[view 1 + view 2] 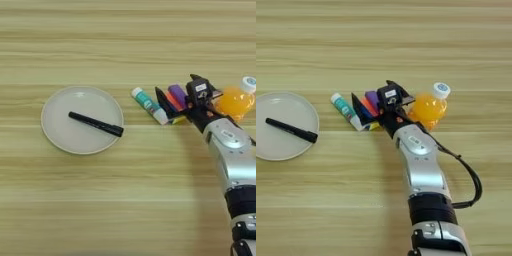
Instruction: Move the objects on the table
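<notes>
A black marker already lies on the plate. The gripper, open, straddles the coloured pieces mid-counter; glue stick and juice bottle remain unmoved.

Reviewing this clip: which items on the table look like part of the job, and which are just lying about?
Part of the job:
- purple block, at the gripper
- other coloured pieces
- glue stick
- juice bottle

Lying about, as far as I can judge:
- white plate
- black marker resting on the plate
</notes>
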### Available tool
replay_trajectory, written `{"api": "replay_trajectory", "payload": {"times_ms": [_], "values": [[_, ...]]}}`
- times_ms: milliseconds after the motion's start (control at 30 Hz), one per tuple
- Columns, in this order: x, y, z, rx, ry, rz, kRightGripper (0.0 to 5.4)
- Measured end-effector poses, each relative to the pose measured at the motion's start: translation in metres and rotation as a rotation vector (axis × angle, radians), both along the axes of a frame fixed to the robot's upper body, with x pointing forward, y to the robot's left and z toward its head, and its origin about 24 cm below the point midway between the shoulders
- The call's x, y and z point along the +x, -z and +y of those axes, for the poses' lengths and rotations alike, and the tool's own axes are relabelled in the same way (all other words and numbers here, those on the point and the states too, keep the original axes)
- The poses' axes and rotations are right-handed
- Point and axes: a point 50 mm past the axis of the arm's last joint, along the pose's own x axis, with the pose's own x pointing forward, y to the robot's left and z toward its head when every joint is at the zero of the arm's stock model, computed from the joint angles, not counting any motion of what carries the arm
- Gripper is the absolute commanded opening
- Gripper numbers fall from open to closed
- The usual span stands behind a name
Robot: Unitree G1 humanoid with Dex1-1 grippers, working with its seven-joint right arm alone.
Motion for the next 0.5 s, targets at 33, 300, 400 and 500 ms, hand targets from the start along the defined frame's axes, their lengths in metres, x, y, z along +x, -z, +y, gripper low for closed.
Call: {"api": "replay_trajectory", "payload": {"times_ms": [33,300,400,500], "values": [[-0.0002,0.0014,-0.0004,0.005,0.001,0.007,5.39],[-0.0004,0.0032,-0.0004,0.024,-0.007,0.019,5.17],[-0.0004,0.005,-0.0004,0.027,-0.008,0.031,4.84],[-0.0002,0.0085,-0.0008,0.037,-0.006,0.052,4.47]]}}
